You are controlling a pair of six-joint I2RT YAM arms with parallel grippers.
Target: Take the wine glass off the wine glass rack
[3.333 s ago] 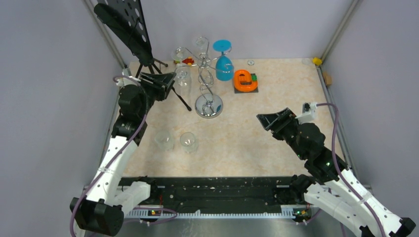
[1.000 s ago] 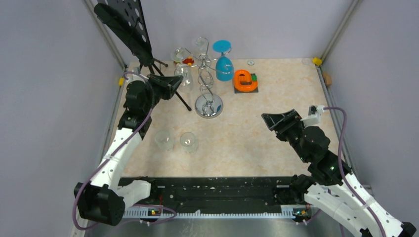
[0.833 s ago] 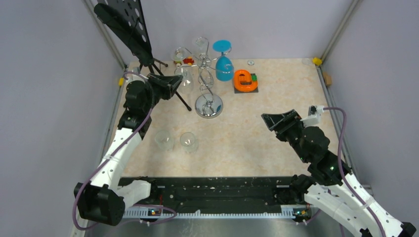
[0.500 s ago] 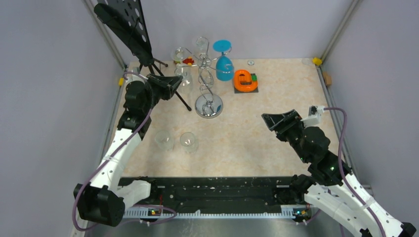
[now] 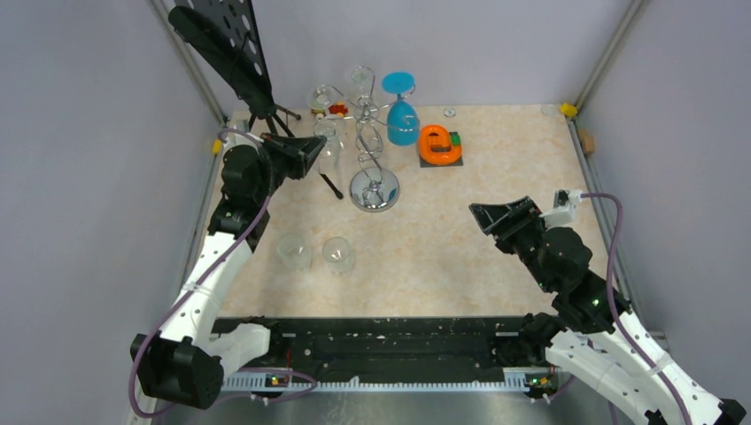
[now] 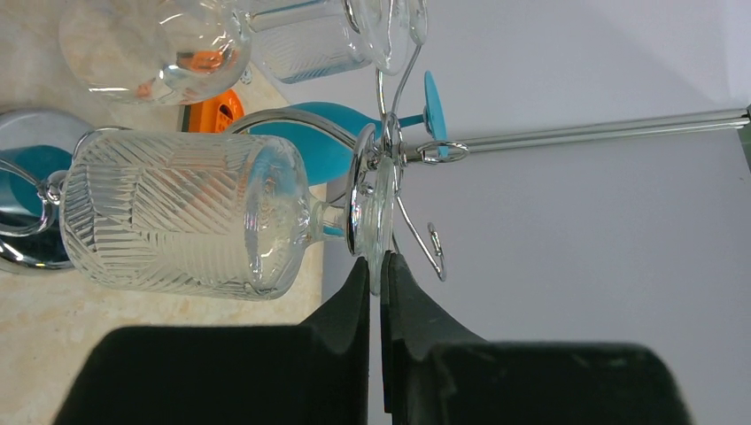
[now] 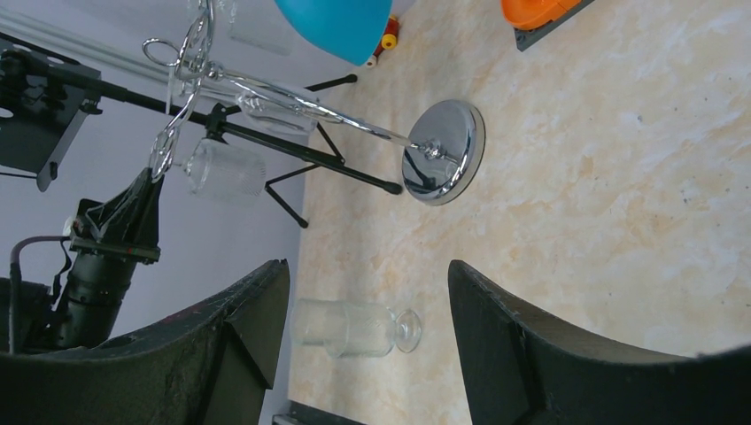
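The chrome wine glass rack point(image 5: 373, 188) stands at the back middle, with curled hook arms point(image 6: 410, 151) on top. A clear ribbed wine glass point(image 6: 177, 212) hangs upside down from its left arm point(image 5: 329, 142). My left gripper point(image 6: 379, 264) is shut on the round foot of this glass, pinching its rim between the fingertips; it also shows in the top view point(image 5: 312, 147). A blue wine glass point(image 5: 402, 117) hangs on the right arm. My right gripper point(image 5: 485, 213) is open and empty, well right of the rack, high over the table.
A black tripod music stand point(image 5: 223, 49) stands at the back left, its legs beside my left gripper. Other clear glasses point(image 5: 324, 96) hang on the rack. Two clear glasses point(image 5: 294, 251) point(image 5: 337, 254) stand on the table front left. An orange object point(image 5: 439, 143) sits right of the rack.
My left gripper edged right to the hanging clear glass's foot, then barely shifted in the last second. My right gripper shifted slightly to the right and stays still.
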